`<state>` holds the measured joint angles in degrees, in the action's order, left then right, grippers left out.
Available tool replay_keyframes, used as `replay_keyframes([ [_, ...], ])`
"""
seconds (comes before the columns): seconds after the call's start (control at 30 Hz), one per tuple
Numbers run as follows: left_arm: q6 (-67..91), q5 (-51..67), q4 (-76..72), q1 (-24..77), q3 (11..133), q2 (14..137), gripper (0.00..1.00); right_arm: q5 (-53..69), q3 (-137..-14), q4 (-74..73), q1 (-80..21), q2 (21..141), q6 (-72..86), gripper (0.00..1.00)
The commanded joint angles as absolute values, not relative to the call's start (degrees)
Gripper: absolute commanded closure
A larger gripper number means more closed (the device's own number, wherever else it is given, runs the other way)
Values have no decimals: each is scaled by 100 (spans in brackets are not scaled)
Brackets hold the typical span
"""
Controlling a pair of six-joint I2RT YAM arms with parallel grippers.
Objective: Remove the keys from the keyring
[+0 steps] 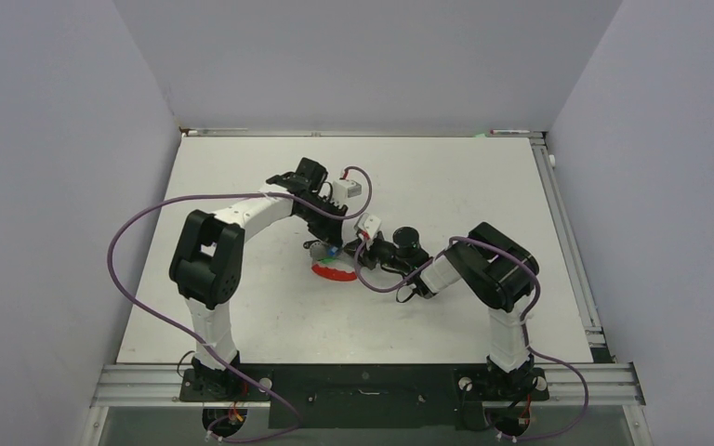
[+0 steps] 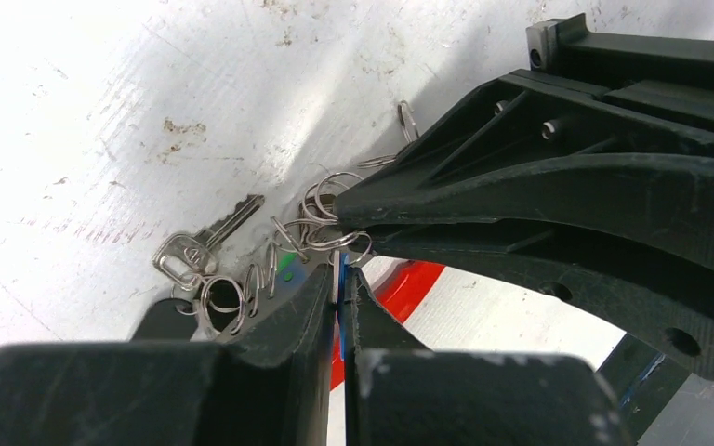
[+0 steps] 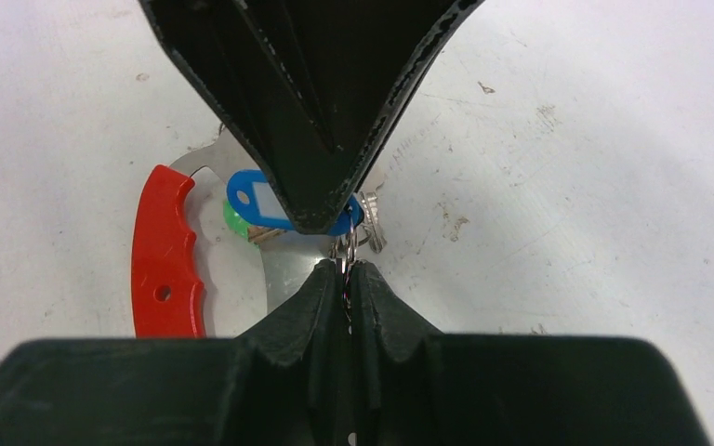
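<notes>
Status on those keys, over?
Left gripper shut on blue tag. Right gripper shut on a small ring. Keys bunched beside red keyring. Nothing blocking.

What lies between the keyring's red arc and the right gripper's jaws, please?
In the right wrist view, the blue key tag and green key tag lie there, over the keyring's grey metal; the right gripper is shut on a small split ring.
</notes>
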<state>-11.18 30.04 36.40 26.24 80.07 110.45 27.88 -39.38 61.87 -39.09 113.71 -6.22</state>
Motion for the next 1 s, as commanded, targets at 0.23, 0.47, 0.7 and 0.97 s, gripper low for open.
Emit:
replay_keyframes([
  [0.23, -1029, 2956, 3595, 2315, 8012, 10593, 100, 3437, -3753, 5953, -3850, 10797, -1019, 95],
  [0.47, -963, 2901, 3742, 2268, 7953, 10604, 100, 3615, -3609, 6423, -3750, 10665, -909, 95],
  [0.7, -744, 3309, 3775, 2268, 7875, 10581, 100, 4456, -3620, 7091, -3547, 10613, -766, 95],
  [0.97, -574, 3712, 3565, 2224, 7590, 10201, 100, 5322, -3616, 7311, -3319, 10443, -213, 95],
])
